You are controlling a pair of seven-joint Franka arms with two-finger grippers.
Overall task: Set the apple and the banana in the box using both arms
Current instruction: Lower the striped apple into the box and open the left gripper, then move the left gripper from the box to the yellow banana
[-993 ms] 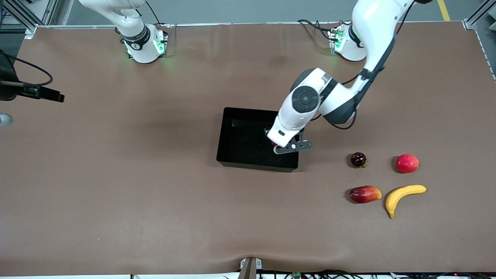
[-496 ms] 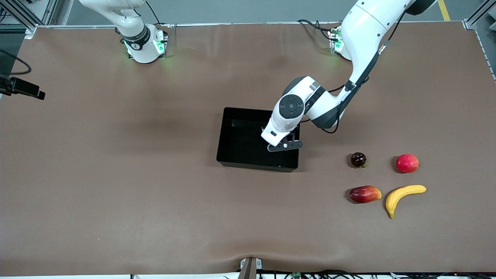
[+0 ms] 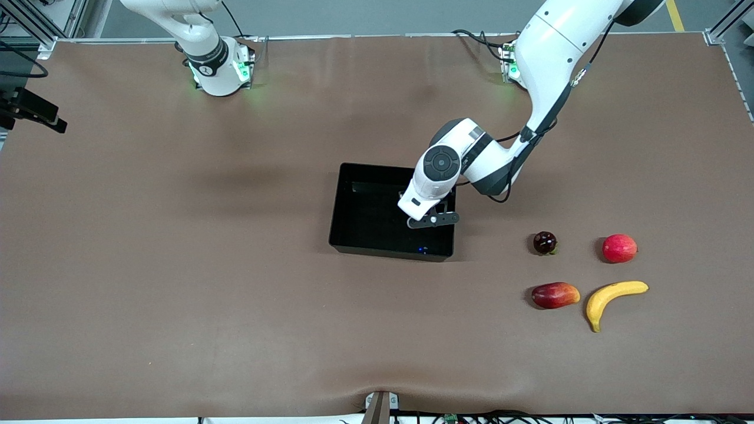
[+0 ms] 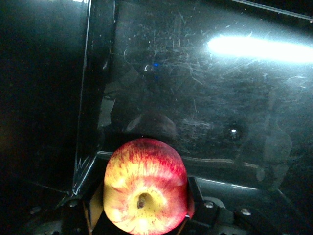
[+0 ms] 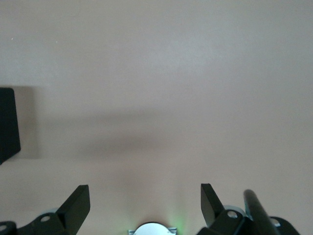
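Observation:
My left gripper [image 3: 433, 219] is down inside the black box [image 3: 389, 254], by the box wall toward the left arm's end of the table. In the left wrist view it [image 4: 145, 203] is opening to let go of the red and yellow streaked apple [image 4: 145, 183] over the scratched box floor [image 4: 220, 107]. The arm hides the apple in the front view. The yellow banana [image 3: 612, 297] lies on the table toward the left arm's end, nearer the front camera than the box. My right gripper [image 5: 145, 196] is open and empty, high over bare table.
A round red-pink fruit [image 3: 619, 248], a small dark red fruit [image 3: 545, 242] and a red-yellow mango-like fruit [image 3: 555, 294] lie close to the banana. A black part of the right arm's hand [image 3: 35, 109] shows at the edge of the front view. The brown mat bulges at the front edge.
My left gripper has moved with the apple from over the box wall farther into the box and lower. The right arm's hand has drifted toward the edge of the front view.

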